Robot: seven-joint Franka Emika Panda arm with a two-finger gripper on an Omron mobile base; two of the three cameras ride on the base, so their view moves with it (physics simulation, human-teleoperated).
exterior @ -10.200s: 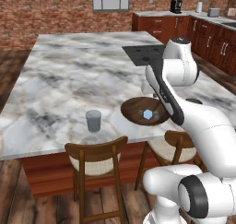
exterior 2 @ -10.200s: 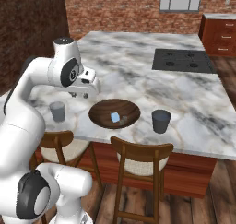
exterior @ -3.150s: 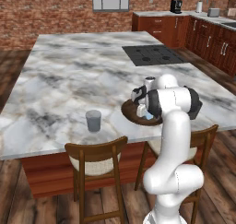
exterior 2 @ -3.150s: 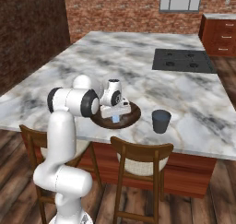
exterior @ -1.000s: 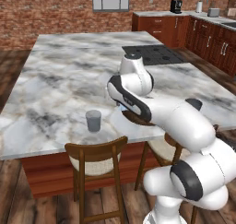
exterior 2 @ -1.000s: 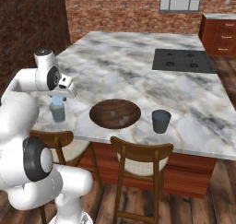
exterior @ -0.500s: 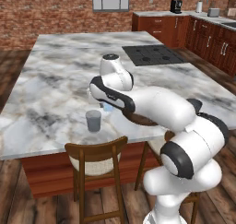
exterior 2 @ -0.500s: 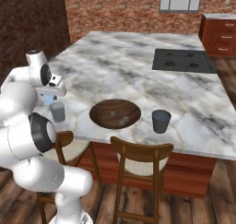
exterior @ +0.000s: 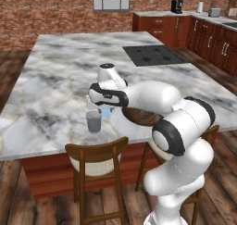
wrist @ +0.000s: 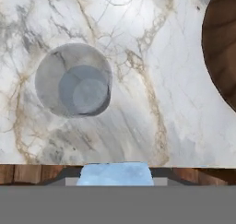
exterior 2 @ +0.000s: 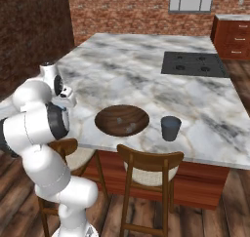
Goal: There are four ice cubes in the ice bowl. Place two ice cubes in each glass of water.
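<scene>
You have the pincer (exterior: 105,112) closed on an ice cube (wrist: 115,174), which sits pale blue between the fingertips at the bottom of the hand view. The near glass of water (exterior: 93,121) is your landmark: it stands close to the front edge of the marble counter (exterior: 60,80), and the pincer hangs just above and beside it, toward the ice bowl (exterior: 139,116). From the hand camera you look straight down into that glass (wrist: 73,86); the cube is offset from its rim, not over the opening. The ice bowl lies on the counter beside the glass, partly behind the arm. The darker glass (exterior 2: 170,128) stands beyond the bowl (exterior 2: 122,120), well apart from the landmark glass.
</scene>
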